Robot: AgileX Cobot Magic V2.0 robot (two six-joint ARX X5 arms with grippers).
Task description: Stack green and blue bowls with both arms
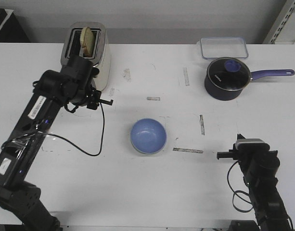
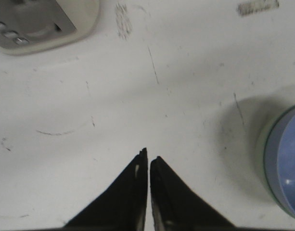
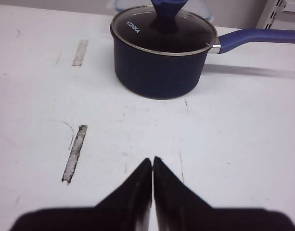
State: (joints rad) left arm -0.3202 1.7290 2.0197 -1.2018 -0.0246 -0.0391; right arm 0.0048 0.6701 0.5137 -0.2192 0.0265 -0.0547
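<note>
The blue bowl [image 1: 148, 135] sits at the middle of the table, nested in the pale green bowl, of which only a thin rim [image 1: 148, 153] shows. In the left wrist view the blue bowl [image 2: 286, 163] and the green rim [image 2: 261, 163] lie at the frame's edge. My left gripper [image 1: 100, 102] [image 2: 148, 156] is shut and empty, above bare table between the toaster and the bowls. My right gripper [image 1: 238, 138] [image 3: 152, 160] is shut and empty, low over the table to the right of the bowls.
A toaster [image 1: 89, 48] with bread stands at the back left. A dark navy saucepan [image 1: 226, 79] [image 3: 161, 53] with a purple handle and a clear lidded box [image 1: 224, 47] stand at the back right. Tape marks [image 1: 187, 150] lie near the bowls.
</note>
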